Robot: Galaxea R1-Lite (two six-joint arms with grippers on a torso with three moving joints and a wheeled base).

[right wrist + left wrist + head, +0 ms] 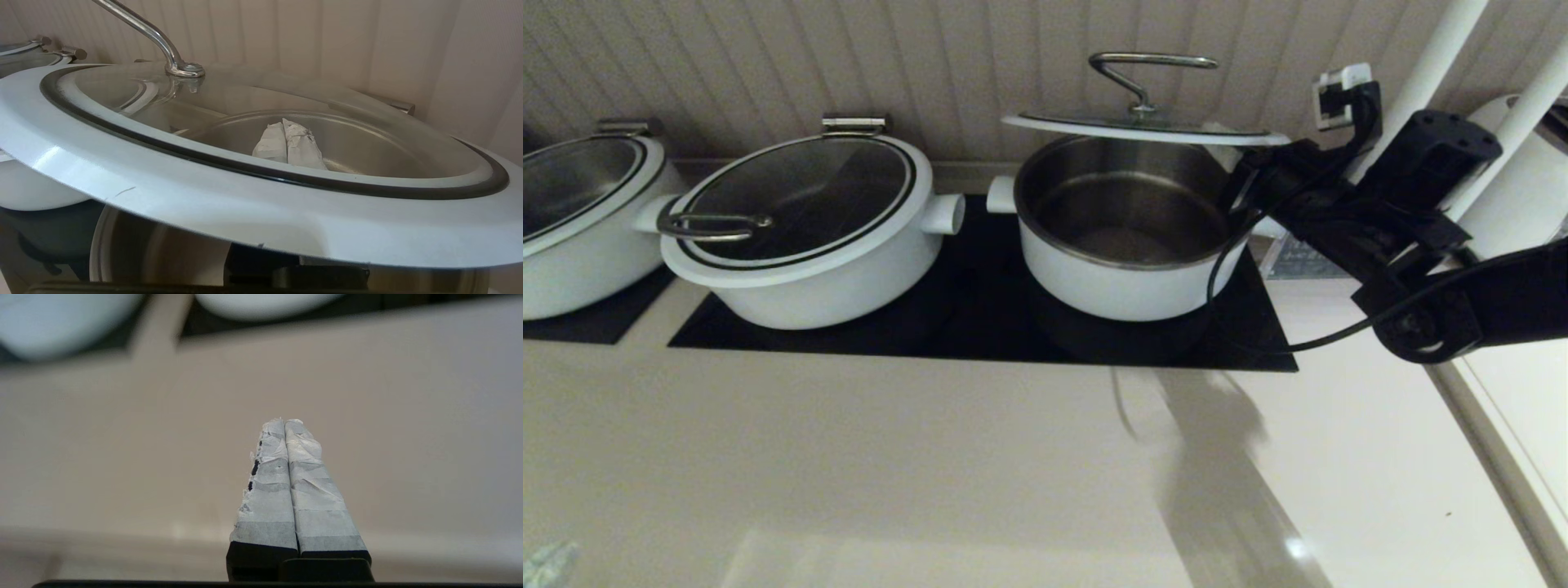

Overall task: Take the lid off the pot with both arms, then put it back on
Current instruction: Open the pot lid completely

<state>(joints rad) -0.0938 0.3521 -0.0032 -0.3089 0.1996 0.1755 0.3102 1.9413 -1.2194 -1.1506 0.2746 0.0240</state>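
Note:
The lid (1143,126), glass with a white rim and a steel bar handle (1152,61), hangs tilted over the open pot (1127,278), its front edge raised. My right gripper (283,122) reaches in from the right under the lid. Its white-taped fingers (302,147) are pressed together and show through the glass, with the lid's rim (245,204) lying across them. In the head view the fingers show at the right end of the lid, below its rim and faintly through the glass. My left gripper (284,421) is shut and empty over the beige counter, out of the head view.
A wider white pot with a loop-handled lid (800,220) stands left of the pot on the black cooktop (980,327). Another white pot (572,212) is at the far left. A white appliance (1519,196) and white poles stand at the right, with the wall close behind.

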